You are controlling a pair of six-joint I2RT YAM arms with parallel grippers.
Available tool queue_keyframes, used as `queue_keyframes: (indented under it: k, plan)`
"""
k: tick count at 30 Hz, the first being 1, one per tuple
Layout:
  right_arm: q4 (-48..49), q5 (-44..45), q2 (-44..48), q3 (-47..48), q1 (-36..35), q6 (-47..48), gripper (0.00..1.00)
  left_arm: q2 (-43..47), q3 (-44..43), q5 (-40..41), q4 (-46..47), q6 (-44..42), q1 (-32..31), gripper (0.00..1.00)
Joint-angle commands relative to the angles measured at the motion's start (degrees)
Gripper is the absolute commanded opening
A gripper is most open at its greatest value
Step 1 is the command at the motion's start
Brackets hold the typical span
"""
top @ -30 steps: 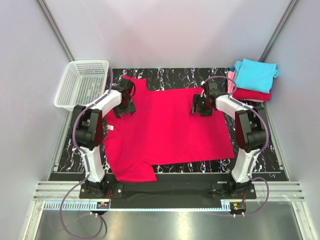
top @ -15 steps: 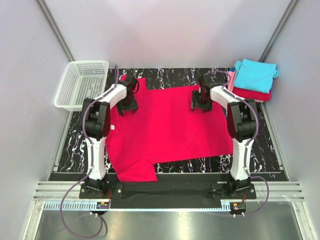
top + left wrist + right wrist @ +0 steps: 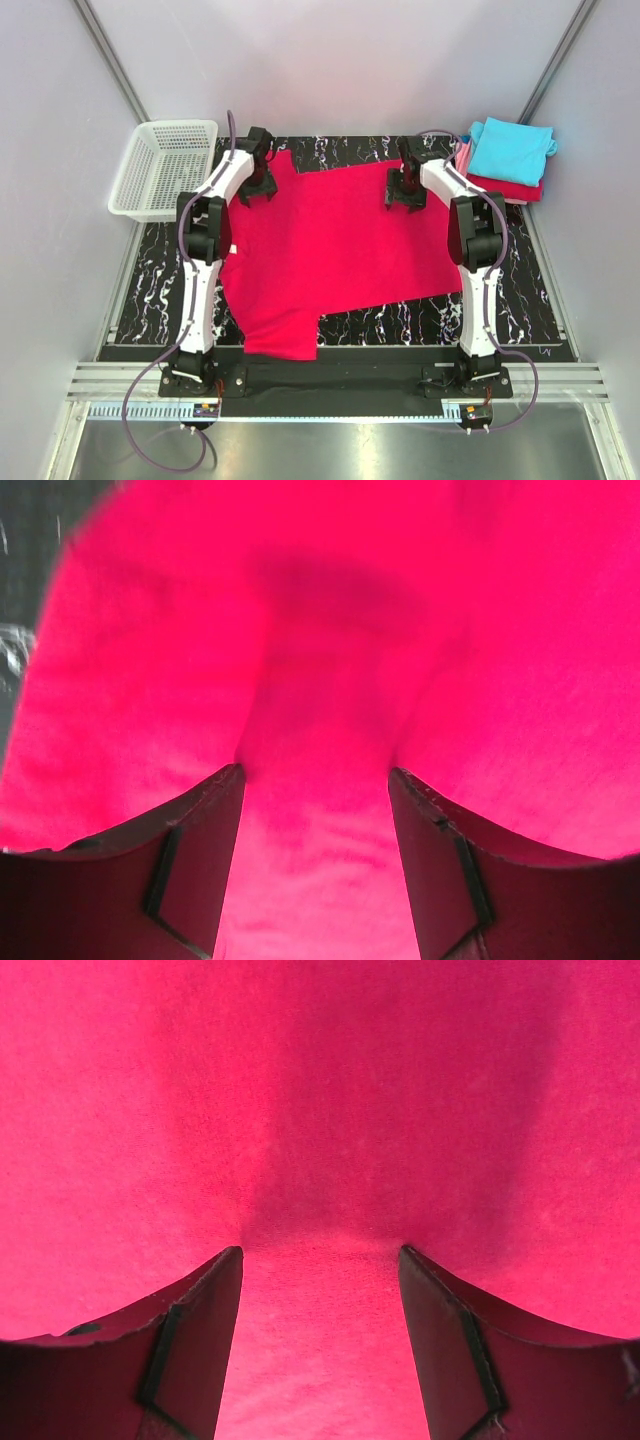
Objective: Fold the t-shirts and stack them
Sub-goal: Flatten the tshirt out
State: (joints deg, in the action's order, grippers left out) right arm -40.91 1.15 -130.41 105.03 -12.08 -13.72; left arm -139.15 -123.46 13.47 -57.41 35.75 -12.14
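Note:
The crimson-red t-shirt (image 3: 330, 250) lies spread open on the black marbled table, one sleeve hanging near the front edge. My left gripper (image 3: 258, 185) is at its far left edge, near the collar side, part open over the red cloth (image 3: 315, 860). My right gripper (image 3: 405, 195) is at its far right edge, part open over the red cloth (image 3: 320, 1350). Both wrist views are filled with red cloth lying mostly flat beneath the fingers. A folded stack stands at the far right: turquoise shirt (image 3: 510, 150) on top, pink (image 3: 463, 165) and red (image 3: 505, 188) below.
A white plastic mesh basket (image 3: 165, 170) stands at the far left, just left of my left gripper. The folded stack sits just right of my right gripper. Grey walls close in the table on three sides.
Both grippers have moved away from the bases towards the far edge, pulling the red shirt with them. The shirt's near edge has slid farther from the front.

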Motion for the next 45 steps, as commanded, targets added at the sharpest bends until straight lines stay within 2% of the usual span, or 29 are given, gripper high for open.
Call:
queue_keyframes:
  k: [1,6,12,15,20,23,26,29,34,40,45]
  plan:
    - [-1.98,1.93,-3.97,1.66,1.70,-0.52,0.71,-3.13,-7.84,-3.01,-1.39,-1.29,1.33,0.65]
    - [-2.16,1.23,-5.12,3.25,1.88,-0.96,0.71,-8.58,-15.57,-5.91,-1.04,-1.65,2.91,0.65]
    - [-1.55,-4.21,-5.03,3.78,1.88,-0.35,0.70,-9.65,-14.01,-13.11,8.25,-3.75,3.97,0.67]
    - [-1.19,-6.32,-3.11,3.07,1.88,0.00,0.69,-10.26,-14.70,-19.69,12.66,-3.67,4.58,0.68]
    - [-0.50,-8.44,0.32,0.09,1.79,0.09,0.69,-9.30,-15.23,-19.98,15.13,-3.14,4.93,0.68]
    - [-0.14,-7.74,3.05,-1.23,1.71,-0.17,0.69,-3.96,-11.03,-17.87,15.66,-3.49,4.93,0.67]
    - [-0.05,-6.43,6.47,-2.20,1.62,-0.96,0.69,3.32,-1.91,-15.76,18.37,-3.93,4.85,0.66]
    - [0.03,-4.94,11.21,-3.43,1.53,-2.71,0.69,8.79,2.77,-13.66,19.35,-4.02,4.85,0.65]
    - [0.82,-4.93,13.78,-4.48,1.35,-2.64,0.68,13.10,7.70,-14.18,19.26,-4.37,4.41,0.64]
    - [1.36,-4.93,9.31,-0.90,1.44,0.79,0.69,16.37,12.89,-15.58,20.76,-6.47,2.22,0.61]
    - [0.74,-3.44,3.51,2.62,1.35,4.04,0.71,16.11,15.09,-11.56,17.95,-7.36,-0.07,0.61]
